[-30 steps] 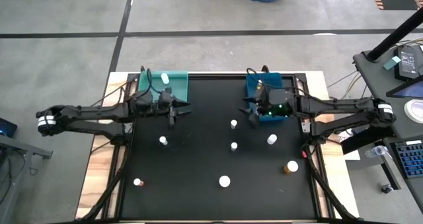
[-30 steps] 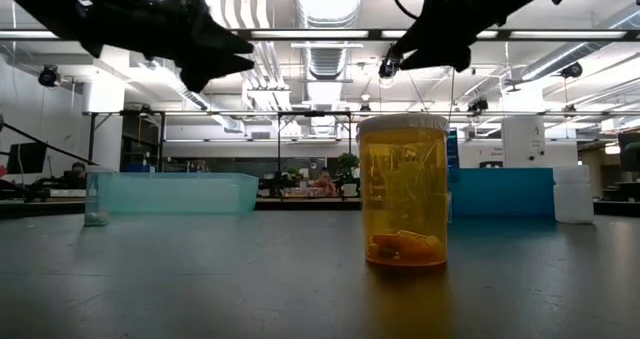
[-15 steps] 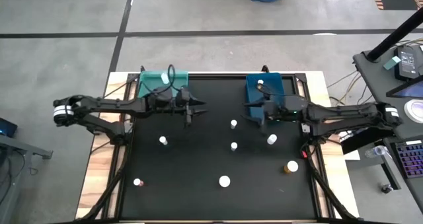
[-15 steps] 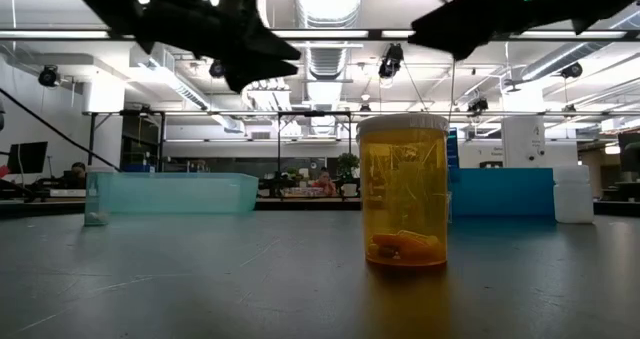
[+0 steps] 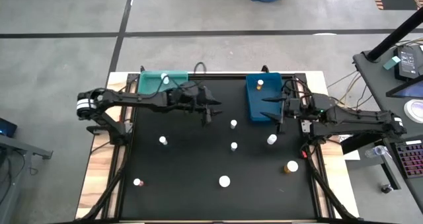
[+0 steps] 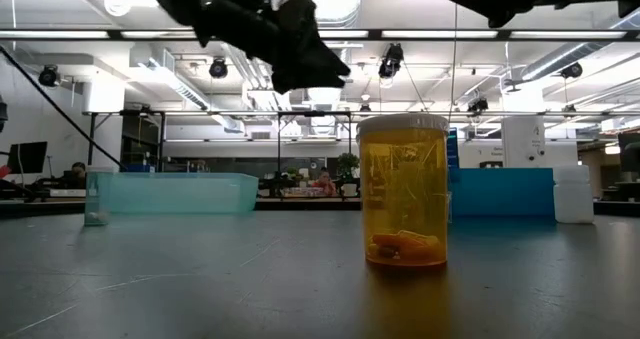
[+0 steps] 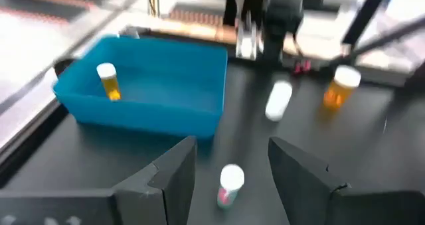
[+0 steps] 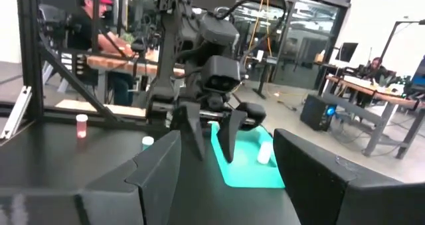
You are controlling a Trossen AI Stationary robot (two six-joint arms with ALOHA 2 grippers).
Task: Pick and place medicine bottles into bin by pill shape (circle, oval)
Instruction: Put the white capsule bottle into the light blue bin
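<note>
Several small bottles stand scattered on the black table (image 5: 198,158): white ones (image 5: 233,123) (image 5: 233,146) (image 5: 162,140) (image 5: 225,181), and an amber one (image 5: 291,166) that fills the low view (image 6: 403,191). My left gripper (image 5: 210,113) is open and empty above mid-table; a white-capped bottle (image 7: 230,184) stands just ahead of its fingers. My right gripper (image 5: 276,115) is open and empty, beside the near right corner of the blue bin (image 5: 254,104). It shows open in its wrist view (image 8: 229,145).
The blue bin (image 7: 143,95) holds an amber bottle (image 7: 108,80). The teal bin (image 5: 153,82) at the far left holds a white bottle (image 5: 164,78). One more bottle (image 5: 137,182) stands near the left front. People sit at desks beyond the table (image 8: 89,26).
My left gripper has gone from the teal bin toward the table's right, to mid-table near the white-capped bottle. My right gripper has drawn back toward the table's right edge, off the blue bin. No bottle on the table has moved.
</note>
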